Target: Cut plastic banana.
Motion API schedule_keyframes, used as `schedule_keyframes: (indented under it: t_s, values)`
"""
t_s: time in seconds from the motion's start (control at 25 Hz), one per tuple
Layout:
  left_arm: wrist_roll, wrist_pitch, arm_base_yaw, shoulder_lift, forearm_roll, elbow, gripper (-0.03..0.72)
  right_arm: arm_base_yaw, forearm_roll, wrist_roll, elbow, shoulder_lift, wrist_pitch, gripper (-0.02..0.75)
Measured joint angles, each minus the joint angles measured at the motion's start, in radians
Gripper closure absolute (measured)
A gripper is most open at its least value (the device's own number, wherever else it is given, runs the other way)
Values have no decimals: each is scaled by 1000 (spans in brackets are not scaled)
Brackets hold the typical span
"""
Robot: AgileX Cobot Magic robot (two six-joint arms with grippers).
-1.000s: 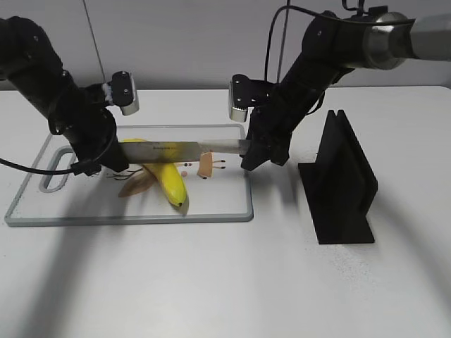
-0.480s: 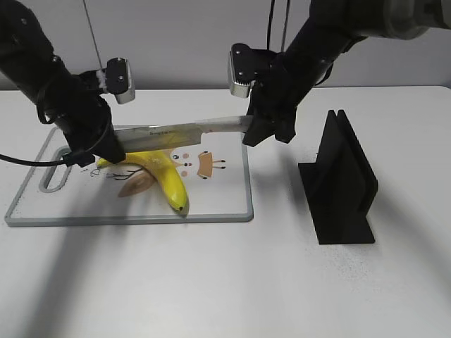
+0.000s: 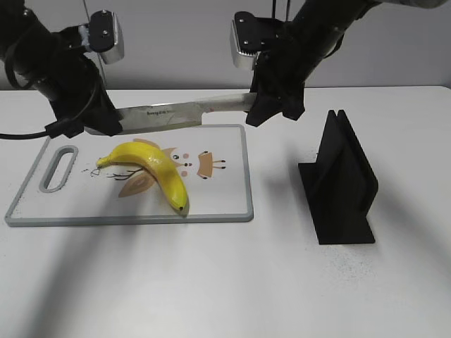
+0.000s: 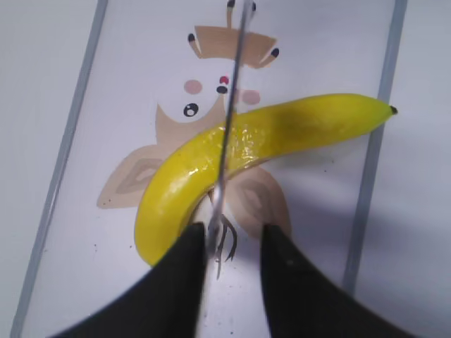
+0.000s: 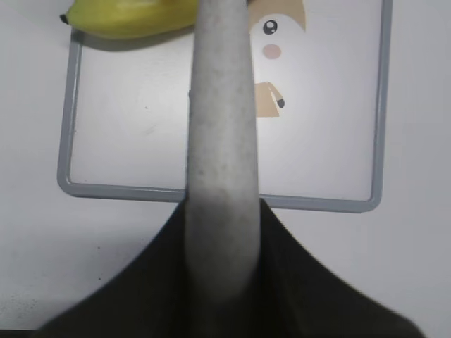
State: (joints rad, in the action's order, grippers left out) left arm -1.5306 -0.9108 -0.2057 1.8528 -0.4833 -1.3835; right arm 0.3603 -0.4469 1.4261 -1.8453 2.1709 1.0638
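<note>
A yellow plastic banana [image 3: 153,167] lies in one piece on the white cutting board [image 3: 225,205]. My right gripper [image 3: 266,113] is shut on the handle of a long knife [image 3: 176,111], held level above the board's far edge, clear of the banana. My left gripper [image 3: 106,125] is at the blade's tip. In the left wrist view the blade [image 4: 230,120] runs edge-on over the banana [image 4: 268,130], its tip beside one finger [image 4: 184,274], jaws apart [image 4: 232,246]. In the right wrist view the grey handle [image 5: 220,141] fills the shut jaws [image 5: 222,239], with the banana [image 5: 134,17] beyond.
A black knife block [image 3: 342,179] stands on the table to the right of the board. The board has a handle slot [image 3: 58,167] at its left end and a printed cartoon in the middle.
Both arms have risen nearly straight up, lifting the knife from banana level to above the board's far edge. The banana has stayed on the board.
</note>
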Motion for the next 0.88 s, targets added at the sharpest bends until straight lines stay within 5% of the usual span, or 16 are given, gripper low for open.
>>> schedule_keyframes:
  t_s: [0.16, 0.24, 0.44, 0.6, 0.72, 0.88]
  values:
    - [1, 19, 0, -6, -71, 1, 140, 0, 2, -12, -34, 0, 4, 573]
    - [3, 56, -1, -11, -103, 1, 64, 0, 3, -15, -40, 0, 4, 573]
    - [28, 189, -2, -58, -152, 1, 38, 2, 67, -20, -55, -1, 50, 573]
    - [184, 236, -2, -104, -157, -28, 44, 2, 86, -79, -56, -20, 77, 573]
    - [441, 236, -2, -129, -40, -64, 68, 2, 88, -162, -60, -48, 93, 573]
    - [820, 129, -2, -134, 263, -149, 96, 2, 97, -322, -61, -94, 118, 573]
